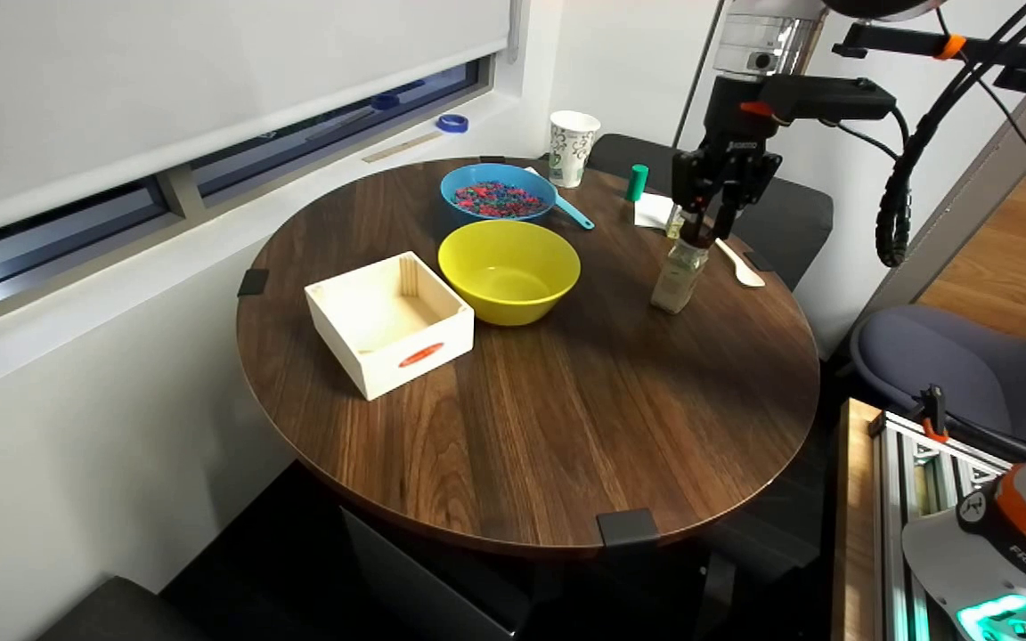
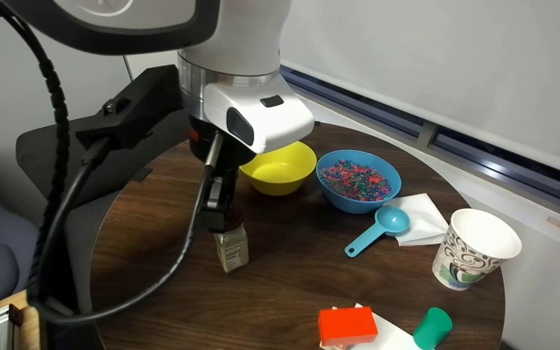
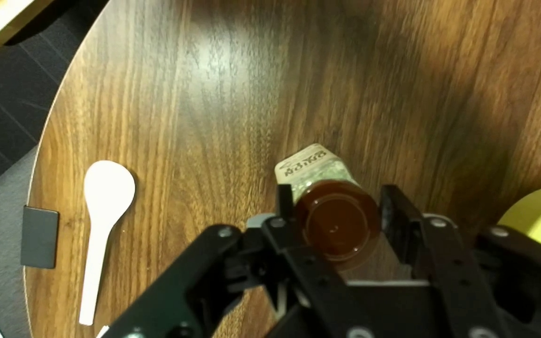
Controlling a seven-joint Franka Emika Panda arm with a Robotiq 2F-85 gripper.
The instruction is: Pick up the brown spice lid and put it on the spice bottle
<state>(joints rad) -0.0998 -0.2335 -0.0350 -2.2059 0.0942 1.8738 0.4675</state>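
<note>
Gripper (image 3: 336,202): fingers narrow, holding lid (image 3: 335,224) between them | Lid: at top of bottle (image 1: 680,278), full seating cannot be told | Bottle: beneath gripper, between yellow bowl (image 1: 509,267) and white spoon (image 3: 109,188), touching neither | Blue bowl (image 2: 350,206): beside yellow bowl

Rather dim and soft-shadowed
Glares pale on the surface (image 3: 214,56) in the wrist view, with broad shadow to the right and slight softness over the pincer (image 3: 338,202); in an exterior view, overexposed at the glowing base light (image 1: 994,609) and near-black beneath the surface
</note>
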